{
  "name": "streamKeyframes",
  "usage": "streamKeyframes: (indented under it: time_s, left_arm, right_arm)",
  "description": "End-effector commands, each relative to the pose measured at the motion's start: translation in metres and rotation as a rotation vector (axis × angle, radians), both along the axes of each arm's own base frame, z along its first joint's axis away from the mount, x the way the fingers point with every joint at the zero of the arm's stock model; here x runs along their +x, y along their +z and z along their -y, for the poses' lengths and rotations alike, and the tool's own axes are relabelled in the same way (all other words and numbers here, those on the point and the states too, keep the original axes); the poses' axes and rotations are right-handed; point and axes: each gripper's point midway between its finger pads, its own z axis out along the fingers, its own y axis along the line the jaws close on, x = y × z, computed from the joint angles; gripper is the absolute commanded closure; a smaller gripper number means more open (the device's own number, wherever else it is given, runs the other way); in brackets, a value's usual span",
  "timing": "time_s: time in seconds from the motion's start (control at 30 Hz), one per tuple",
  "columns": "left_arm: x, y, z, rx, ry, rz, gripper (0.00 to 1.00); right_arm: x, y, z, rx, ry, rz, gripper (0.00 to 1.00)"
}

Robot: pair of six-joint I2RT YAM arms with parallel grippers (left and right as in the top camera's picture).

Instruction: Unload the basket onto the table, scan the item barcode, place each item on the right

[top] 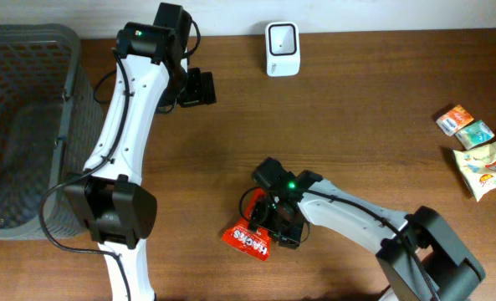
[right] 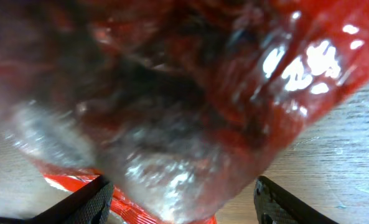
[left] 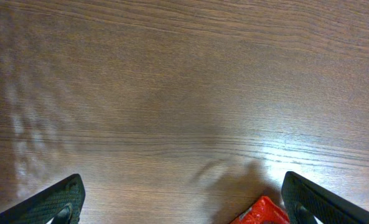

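Red Hacks packet [top: 249, 240] lies on the wooden table [top: 356, 100] near its front edge, under the tip of the right gripper [top: 277, 224]. The barcode scanner [top: 281, 48] stands well apart from it, at the far edge.

Containers: one grey mesh basket [top: 30, 50] sits at the table's left end. Its mesh floor and walls are in plain view from overhead.

Three small snack packets rest at the right edge: an orange one [top: 454, 119], a teal one [top: 476, 134] touching it, and a larger yellow-and-white one [top: 488, 163] just beside them.

The left gripper [top: 199, 88] hangs over bare wood near the basket's far corner. Its wrist view shows both fingertips [left: 53, 202] spread wide with nothing between them, and a red corner of the packet at the bottom edge.

The right wrist view shows what the overhead cannot: the packet's glossy film fills the frame, blurred, between the two fingertips [right: 91, 199], which stand apart. Whether they press on the film cannot be told. The printed name is readable from overhead only.
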Motion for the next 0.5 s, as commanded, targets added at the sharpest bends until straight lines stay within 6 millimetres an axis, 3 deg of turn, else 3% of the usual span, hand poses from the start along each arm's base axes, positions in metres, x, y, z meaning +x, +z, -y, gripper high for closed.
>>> streamKeyframes:
  time_s: [0.0, 0.1, 0.17, 0.23, 0.27, 0.33, 0.4, 0.43, 0.47]
  left_arm:
    - [0.001, 0.005, -0.004, 0.01, 0.014, 0.014, 0.01]
    - [-0.002, 0.004, -0.005, 0.014, 0.013, 0.0, 0.01]
    - [-0.004, 0.004, -0.005, 0.02, -0.013, -0.007, 0.01]
    - [-0.005, 0.004, -0.005, 0.025, -0.045, -0.009, 0.01]
    - [-0.006, 0.003, -0.001, 0.011, -0.079, -0.015, 0.01]
    - [-0.013, -0.004, 0.017, -0.062, -0.159, -0.044, 0.01]
    - [-0.018, -0.015, 0.033, -0.121, -0.222, -0.07, 0.0]
    - [-0.022, -0.024, 0.048, -0.176, -0.295, -0.08, 0.0]
    - [-0.028, -0.036, 0.069, -0.255, -0.381, -0.09, 0.0]
  right_arm:
    - [0.006, -0.029, 0.001, -0.03, -0.043, -0.033, 0.27]
    - [0.041, -0.028, 0.006, 0.036, -0.034, 0.06, 0.48]
    - [0.077, -0.022, 0.023, 0.049, -0.03, 0.148, 0.73]
    - [0.116, -0.013, 0.041, 0.078, -0.012, 0.262, 0.88]
    - [0.14, -0.006, 0.053, 0.094, 0.008, 0.34, 0.88]
    - [0.163, 0.005, 0.067, 0.128, 0.064, 0.424, 0.88]
    - [0.171, 0.014, 0.07, 0.188, 0.122, 0.463, 0.74]
    - [0.173, 0.022, 0.067, 0.234, 0.173, 0.482, 0.65]
    - [0.172, 0.028, 0.07, 0.233, 0.192, 0.463, 0.64]
